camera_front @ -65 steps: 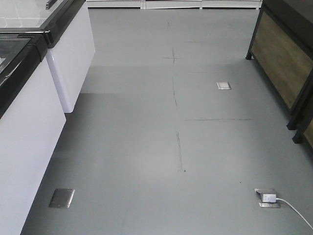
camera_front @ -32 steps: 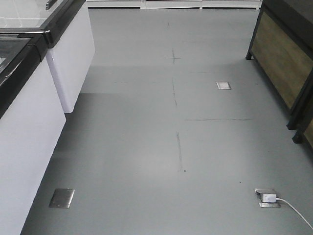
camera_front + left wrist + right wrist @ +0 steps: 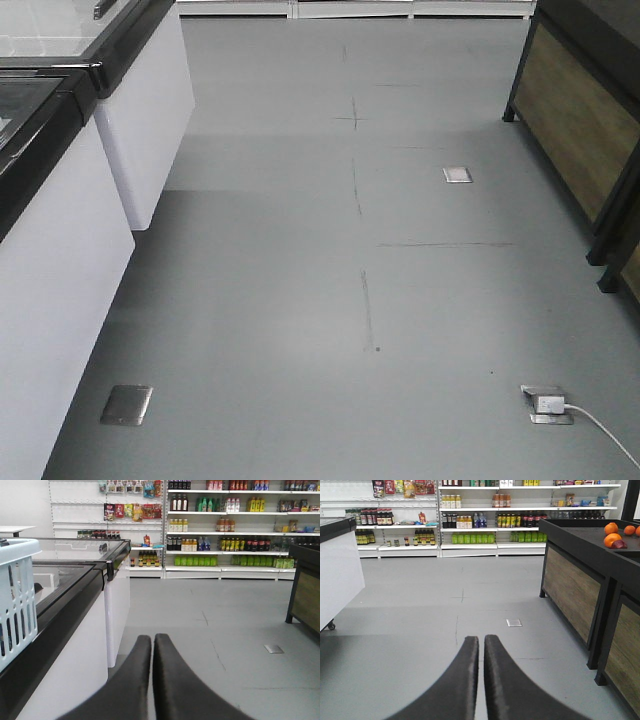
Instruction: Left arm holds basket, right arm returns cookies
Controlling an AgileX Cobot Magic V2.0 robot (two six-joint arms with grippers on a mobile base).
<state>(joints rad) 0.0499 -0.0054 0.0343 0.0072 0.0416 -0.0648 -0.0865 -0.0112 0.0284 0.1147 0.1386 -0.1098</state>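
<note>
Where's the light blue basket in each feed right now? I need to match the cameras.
Exterior front-facing: basket not in it.
Left wrist: basket at the left edge, cut off by the frame, above the black rim of the freezer.
Right wrist: basket not in it.
Shared landmark: the silver floor plate beside the far corner of the wood-panelled counter, on the right in all three.
</note>
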